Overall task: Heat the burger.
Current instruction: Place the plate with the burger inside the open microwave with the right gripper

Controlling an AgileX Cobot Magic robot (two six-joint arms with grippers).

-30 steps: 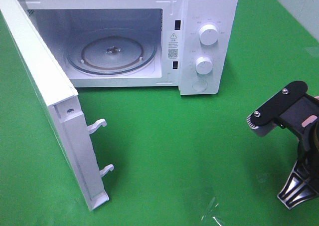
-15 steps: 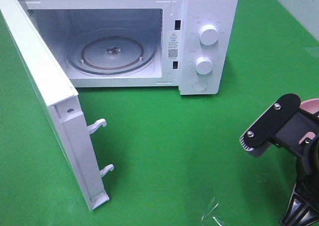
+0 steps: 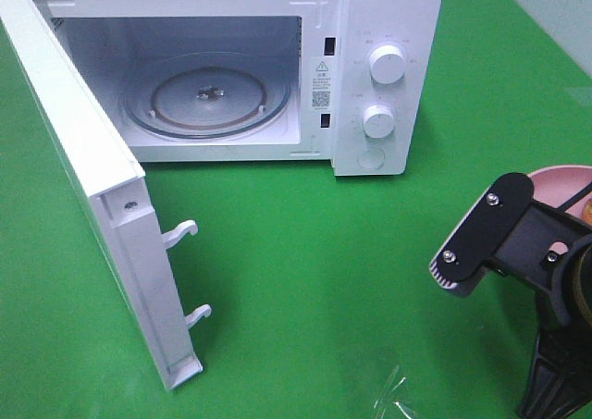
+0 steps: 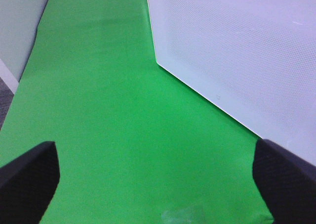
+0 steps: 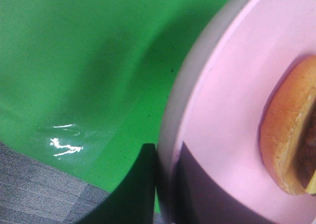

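The burger [image 5: 289,140] lies on a round pink plate [image 5: 232,100], its golden bun at the plate's far side. My right gripper [image 5: 165,157] is shut on the plate's rim, one dark finger [image 5: 140,189] under it and one over it. From above, the right arm's black bracket [image 3: 481,234] hides most of the plate [image 3: 564,177], which is at the right edge, right of and in front of the microwave. Only a sliver of burger [image 3: 585,213] shows there. My left gripper [image 4: 155,184] is open over green cloth, beside the door's perforated outer face [image 4: 237,51].
The white microwave [image 3: 388,30] stands at the back with its door [image 3: 92,188] swung wide to the left. Its glass turntable [image 3: 208,95] is bare. Two latch hooks [image 3: 180,232] stick out from the door's edge. Green cloth [image 3: 305,252] covers the table.
The right arm's bracket has shifted left and toward the front edge. The pink plate has come further into the overhead view. The microwave and left gripper have not moved.
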